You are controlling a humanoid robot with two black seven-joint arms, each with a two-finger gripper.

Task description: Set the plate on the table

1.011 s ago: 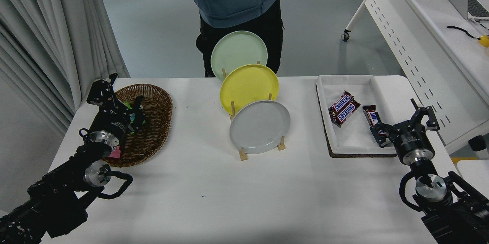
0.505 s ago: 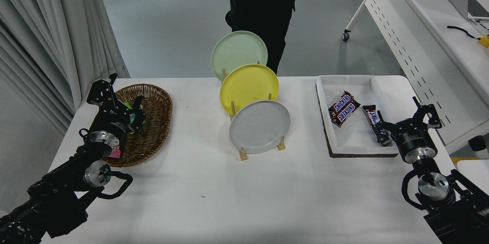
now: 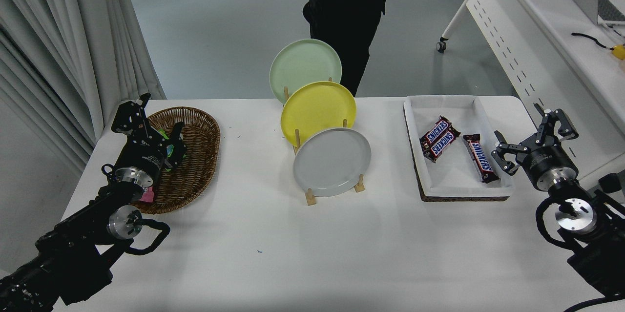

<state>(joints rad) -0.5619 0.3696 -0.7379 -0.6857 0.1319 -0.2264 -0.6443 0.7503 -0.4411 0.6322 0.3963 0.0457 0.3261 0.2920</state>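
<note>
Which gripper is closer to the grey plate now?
Left, by a little. The left gripper hangs over the wicker basket, left of the grey plate; the right gripper is right of the tray.

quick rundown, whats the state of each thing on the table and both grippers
grey plate: upright, front slot of the wooden rack, not gripped
yellow plate: upright, middle slot
pale green plate: upright, back slot
wicker basket: holds small items
white tray: holds three chocolate bars lying flat
left gripper: open, over the basket
right gripper: open, empty, right of the tray
</note>
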